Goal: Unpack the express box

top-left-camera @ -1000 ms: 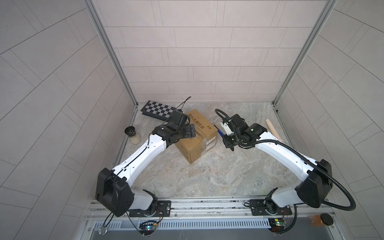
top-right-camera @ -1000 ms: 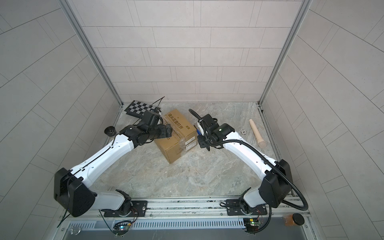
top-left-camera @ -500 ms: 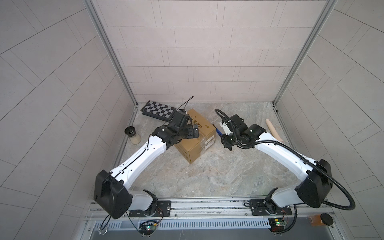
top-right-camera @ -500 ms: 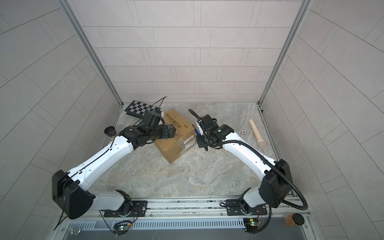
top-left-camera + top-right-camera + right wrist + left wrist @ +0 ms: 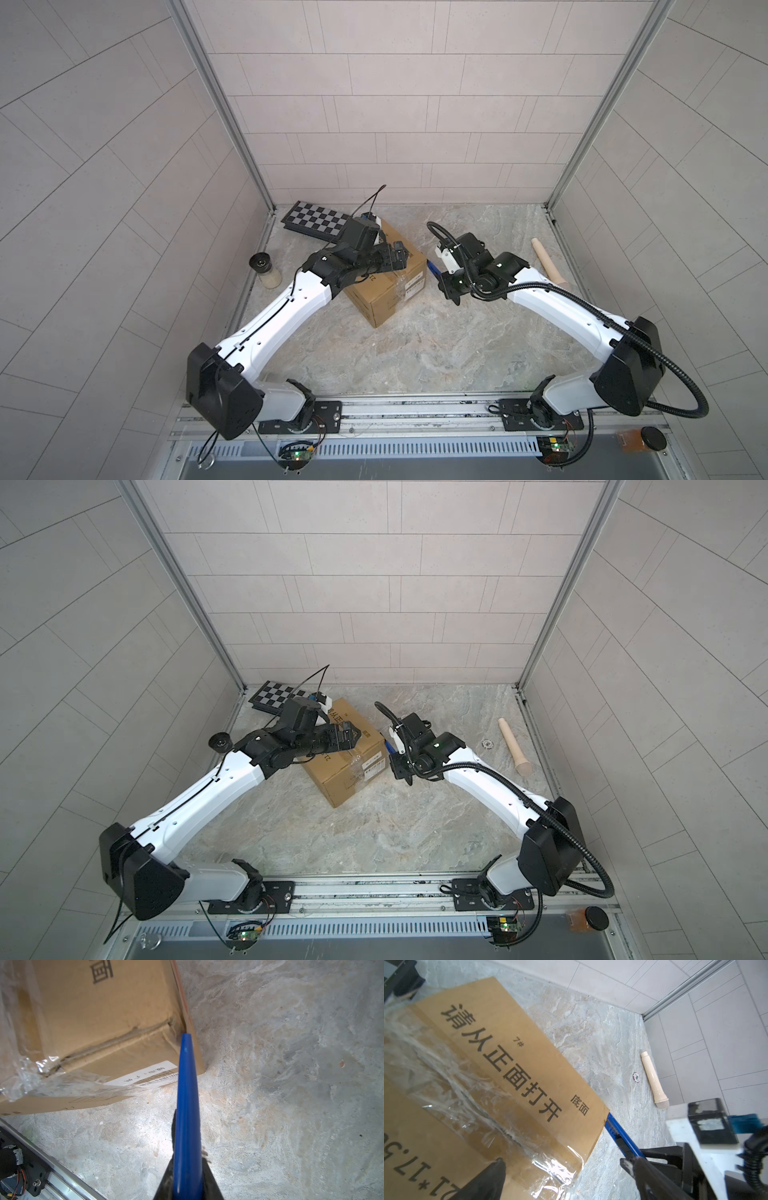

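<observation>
reaching over express box [image 5: 388,299], left pincer [image 5: 401,258] spread

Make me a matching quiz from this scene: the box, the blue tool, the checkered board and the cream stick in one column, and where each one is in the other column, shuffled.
Things
1. box
2. blue tool
3. checkered board
4. cream stick

Places
A. lying loose at the far right
B. under the open left gripper
C. clamped in the right gripper
D. in the back left corner

Pairs: 1-B, 2-C, 3-D, 4-A
</observation>
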Tool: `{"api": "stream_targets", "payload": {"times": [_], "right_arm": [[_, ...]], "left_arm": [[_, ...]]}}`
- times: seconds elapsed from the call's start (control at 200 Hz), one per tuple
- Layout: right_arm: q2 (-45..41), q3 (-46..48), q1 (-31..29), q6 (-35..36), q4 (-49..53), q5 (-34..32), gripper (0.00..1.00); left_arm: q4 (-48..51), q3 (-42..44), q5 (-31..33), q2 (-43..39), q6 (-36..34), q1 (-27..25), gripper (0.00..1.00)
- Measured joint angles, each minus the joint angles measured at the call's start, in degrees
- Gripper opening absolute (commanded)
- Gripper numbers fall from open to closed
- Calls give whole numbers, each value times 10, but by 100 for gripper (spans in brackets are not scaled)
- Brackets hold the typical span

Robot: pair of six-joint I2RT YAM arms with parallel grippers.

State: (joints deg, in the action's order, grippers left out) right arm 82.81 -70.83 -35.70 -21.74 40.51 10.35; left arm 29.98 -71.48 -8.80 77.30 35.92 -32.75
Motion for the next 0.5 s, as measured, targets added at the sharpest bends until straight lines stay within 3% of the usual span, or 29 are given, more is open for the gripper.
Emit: {"api": "stream_targets", "payload": {"times": [0.235, 0.501], "right_arm": [[0, 6, 0, -4, -5, 2, 0], [0, 18, 0, -8, -17, 5, 0]], "left_arm": [[-26, 53, -3, -11, 23, 4, 100], [-79, 57, -17, -4, 42, 5, 100]]}}
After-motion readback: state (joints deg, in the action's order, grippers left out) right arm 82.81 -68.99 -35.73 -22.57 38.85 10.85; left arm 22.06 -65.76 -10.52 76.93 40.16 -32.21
